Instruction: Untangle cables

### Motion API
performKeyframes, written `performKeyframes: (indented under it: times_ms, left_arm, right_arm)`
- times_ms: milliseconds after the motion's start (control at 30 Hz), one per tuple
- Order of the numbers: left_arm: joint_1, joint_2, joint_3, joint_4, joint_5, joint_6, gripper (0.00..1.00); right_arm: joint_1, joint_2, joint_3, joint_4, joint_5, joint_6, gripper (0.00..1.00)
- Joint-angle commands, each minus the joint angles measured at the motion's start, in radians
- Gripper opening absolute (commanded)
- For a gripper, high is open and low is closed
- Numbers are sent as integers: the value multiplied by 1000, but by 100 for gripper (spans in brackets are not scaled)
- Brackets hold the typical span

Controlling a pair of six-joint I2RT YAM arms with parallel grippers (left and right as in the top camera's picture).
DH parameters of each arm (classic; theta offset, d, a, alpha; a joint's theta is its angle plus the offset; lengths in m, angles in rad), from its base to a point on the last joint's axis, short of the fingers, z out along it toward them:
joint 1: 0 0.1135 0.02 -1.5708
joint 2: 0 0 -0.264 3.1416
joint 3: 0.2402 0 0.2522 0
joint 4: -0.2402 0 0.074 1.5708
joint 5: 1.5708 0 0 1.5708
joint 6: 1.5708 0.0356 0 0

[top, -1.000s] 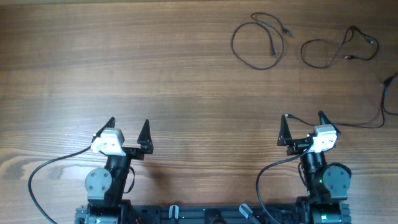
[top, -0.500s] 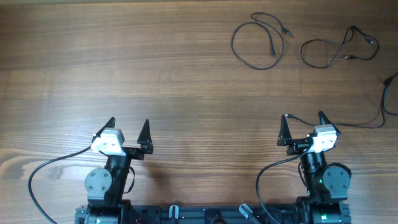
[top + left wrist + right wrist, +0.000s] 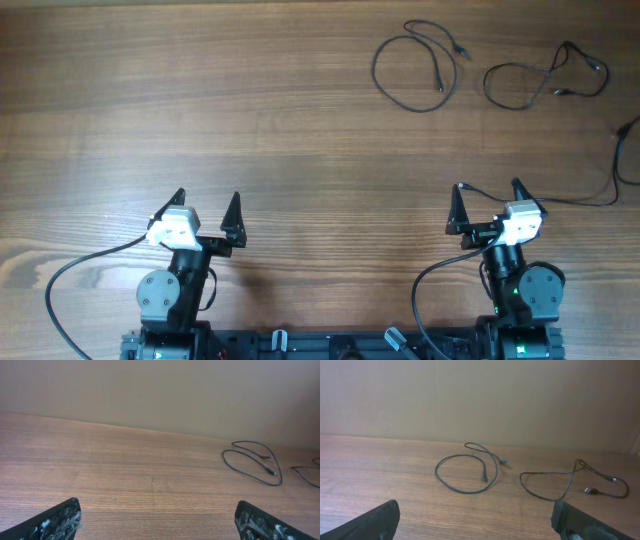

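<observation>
Two thin black cables lie apart as separate loops at the far right of the table. The left loop (image 3: pixel 402 93) also shows in the right wrist view (image 3: pixel 465 491) and the left wrist view (image 3: pixel 252 473). The right loop (image 3: pixel 520 106) shows in the right wrist view (image 3: pixel 555 498). A third thin black cable (image 3: pixel 617 175) runs along the right edge. My left gripper (image 3: pixel 208 206) is open and empty near the front. My right gripper (image 3: pixel 487 195) is open and empty, well in front of the loops.
The wooden table (image 3: pixel 200 100) spans the whole view. Thicker black arm cables (image 3: pixel 60 280) loop by each arm base at the front edge. A plain beige wall (image 3: pixel 480 400) stands behind the table's far edge.
</observation>
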Motion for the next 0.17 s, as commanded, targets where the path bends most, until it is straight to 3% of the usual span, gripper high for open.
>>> performKeyframes:
  times_ms: [0, 133]
  left_arm:
    - [5, -11, -6, -4, -14, 19, 100]
    - [5, -11, -6, -4, -14, 20, 100]
  right_arm:
    - [-4, -8, -1, 3, 14, -17, 100]
    - [-4, -8, -1, 3, 14, -17, 100]
